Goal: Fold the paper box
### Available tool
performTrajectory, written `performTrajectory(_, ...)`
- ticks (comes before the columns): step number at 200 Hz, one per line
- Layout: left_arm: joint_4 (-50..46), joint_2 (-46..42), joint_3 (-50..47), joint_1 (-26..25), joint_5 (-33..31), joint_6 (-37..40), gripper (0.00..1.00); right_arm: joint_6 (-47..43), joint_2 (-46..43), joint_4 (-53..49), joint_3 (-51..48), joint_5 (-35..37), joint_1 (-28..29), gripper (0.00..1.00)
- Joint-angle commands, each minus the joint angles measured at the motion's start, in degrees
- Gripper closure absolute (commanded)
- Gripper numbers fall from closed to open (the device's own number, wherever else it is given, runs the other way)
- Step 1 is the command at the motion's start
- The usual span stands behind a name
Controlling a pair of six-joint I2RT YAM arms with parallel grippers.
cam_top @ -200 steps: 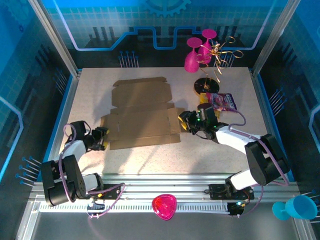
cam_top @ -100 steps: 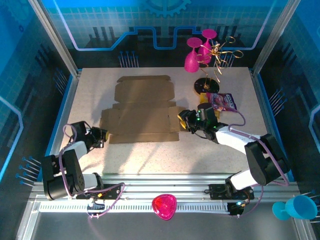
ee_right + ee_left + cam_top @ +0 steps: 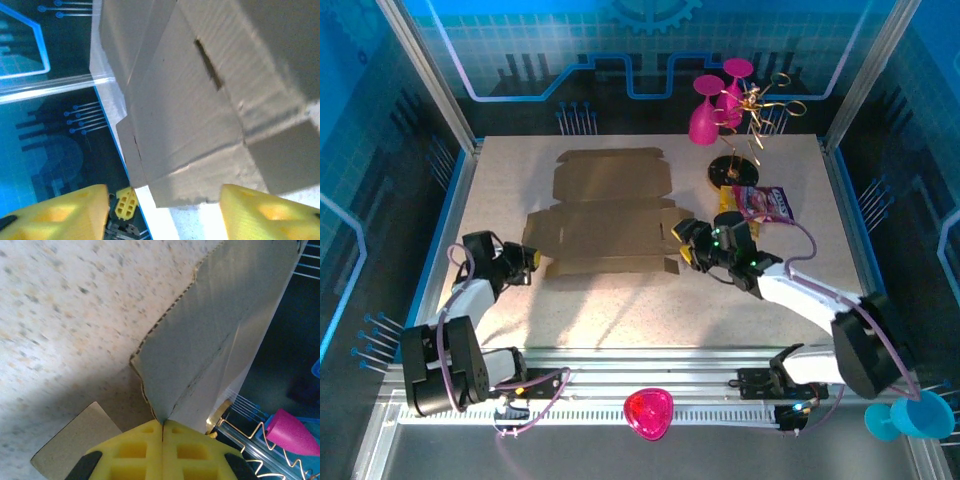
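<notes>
The paper box (image 3: 605, 215) is a flat, unfolded brown cardboard sheet with flaps and creases in the middle of the table. At its near left corner my left gripper (image 3: 526, 261) is shut, and in the left wrist view the yellow fingers (image 3: 135, 445) meet at my left gripper's tip (image 3: 162, 423) on the edge of a raised cardboard flap (image 3: 200, 340). My right gripper (image 3: 686, 246) stands open at the box's right flap. In the right wrist view the wide-apart yellow fingertips (image 3: 75, 205) of the right gripper (image 3: 162, 200) frame the cardboard (image 3: 200, 125), which is lifted off the table.
A purple-yellow snack packet (image 3: 766, 203) lies just behind the right arm, by a black-based gold wire stand (image 3: 748, 115) holding pink glasses (image 3: 705, 118). A red dish (image 3: 648, 412) sits on the front rail and a blue cup (image 3: 916, 414) at the near right corner.
The box's near edge has pulled back from the arms and straightened. My left gripper has moved up and back onto the left flap. My right gripper has edged slightly left.
</notes>
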Motion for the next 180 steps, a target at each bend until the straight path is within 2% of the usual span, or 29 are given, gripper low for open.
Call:
performTrajectory(1,-4.91,-3.07,5.21,-3.06,-4.12,-5.53,1.0,9.58,-4.0,-3.93,-3.35,10.72,6.1,0.32)
performTrajectory(15,-7.66,-3.87,7.64,-4.15,-5.52,-6.65,1.0,12.84,-3.12,-1.38,-4.19,12.72,8.26,0.28)
performTrajectory(51,-9.19,-5.61,9.29,-5.99,-5.68,-9.54,1.0,15.52,5.04,8.95,-2.34,9.89,10.32,0.28)
performTrajectory(108,-9.43,-7.69,9.16,-6.93,-5.38,-11.75,1.0,16.99,16.24,17.66,4.78,10.31,13.57,0.32)
performTrajectory(137,-10.54,-8.87,9.66,-7.02,-5.21,-12.24,1.0,18.03,20.9,21.03,6.21,10.19,14.01,0.4)
performTrajectory(168,-12.58,-10.06,10.52,-7.02,-4.78,-12.31,1.0,17.22,22.96,20.76,8.21,9.89,13.78,0.55)
performTrajectory(180,-13.33,-10.68,10.49,-7.0,-4.58,-12.44,1.0,16.57,22.54,19.76,8.69,10.33,13.71,0.64)
